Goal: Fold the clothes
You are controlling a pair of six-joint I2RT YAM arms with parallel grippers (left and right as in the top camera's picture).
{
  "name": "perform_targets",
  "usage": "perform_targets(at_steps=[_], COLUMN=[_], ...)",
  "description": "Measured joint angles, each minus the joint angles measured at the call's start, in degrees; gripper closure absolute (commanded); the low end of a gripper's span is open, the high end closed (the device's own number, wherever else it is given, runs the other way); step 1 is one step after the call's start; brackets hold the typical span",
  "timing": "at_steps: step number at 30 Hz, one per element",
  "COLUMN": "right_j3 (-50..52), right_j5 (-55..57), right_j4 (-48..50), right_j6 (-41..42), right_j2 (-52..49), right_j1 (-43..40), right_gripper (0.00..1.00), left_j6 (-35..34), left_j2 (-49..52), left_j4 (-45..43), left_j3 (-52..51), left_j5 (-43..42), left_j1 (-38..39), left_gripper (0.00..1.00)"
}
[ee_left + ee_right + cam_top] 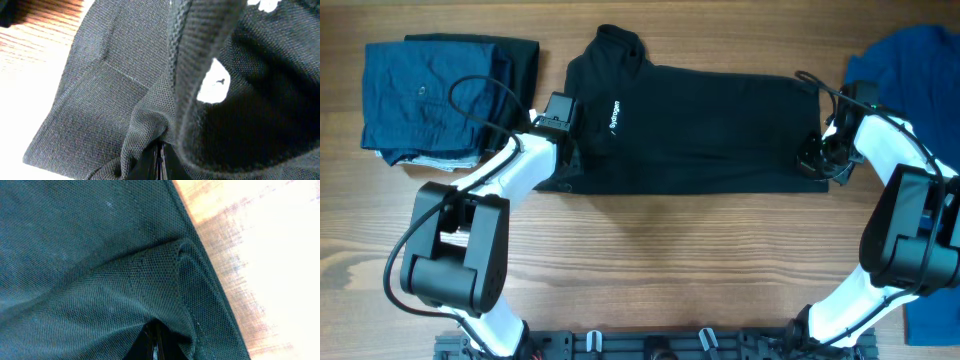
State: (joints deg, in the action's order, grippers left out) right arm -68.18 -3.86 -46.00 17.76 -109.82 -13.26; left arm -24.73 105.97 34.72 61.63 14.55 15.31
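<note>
A black collared shirt (700, 125) lies spread sideways across the table, a sleeve at the upper left, a small white logo (614, 115) on its chest. My left gripper (560, 150) sits at the shirt's left end, shut on a pinch of the black fabric (150, 125), with the ribbed collar (200, 45) arching just above it. At the shirt's right end my right gripper (817, 155) is shut on a fold of the hem (165, 275). Both sets of fingers are mostly buried in cloth.
A folded stack of navy and dark garments (440, 95) rests at the far left. A bright blue garment (910, 60) lies at the right edge, with more blue cloth (932, 320) near the lower right. Bare wooden table (670, 260) stretches in front of the shirt.
</note>
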Motion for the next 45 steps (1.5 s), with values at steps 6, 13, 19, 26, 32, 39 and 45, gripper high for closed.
perform_targets(at_steps=[6,13,19,26,32,39,45], right_j3=[-5.2,-10.2,-9.2,-3.8,-1.3,-1.3,-0.5], right_j5=[2.0,-5.5,-9.3,-4.4,-2.5,-1.9,-1.8], right_j4=[-8.5,-15.7,-19.5,-13.2,-5.4,-1.7,-2.5], right_j6=[-1.1,-5.7,-11.1,-13.7,-17.7,-24.1,-29.9], right_j2=[-0.1,5.2,6.1,6.1,6.1,6.1,6.1], right_j1=[-0.1,-0.2,1.7,8.2,11.6,11.6,11.7], right_gripper=[0.94,0.9,0.84,0.73,0.56,0.73,0.58], left_j6=[0.0,0.2,0.3,0.3,0.2,0.3,0.2], left_j2=[-0.3,-6.7,-8.4,-8.4,-8.4,-8.4,-8.4], left_j4=[2.8,1.0,1.0,0.3,0.2,0.2,0.3], left_j3=[2.0,4.7,5.3,5.4,5.4,5.4,5.4], left_j5=[-1.2,-7.2,-10.0,-10.6,-10.6,-10.6,-10.6], left_j1=[-1.0,-1.8,-1.8,-1.8,-1.8,-1.8,-1.8], left_gripper=[0.87,0.83,0.62,0.38,0.23,0.08,0.03])
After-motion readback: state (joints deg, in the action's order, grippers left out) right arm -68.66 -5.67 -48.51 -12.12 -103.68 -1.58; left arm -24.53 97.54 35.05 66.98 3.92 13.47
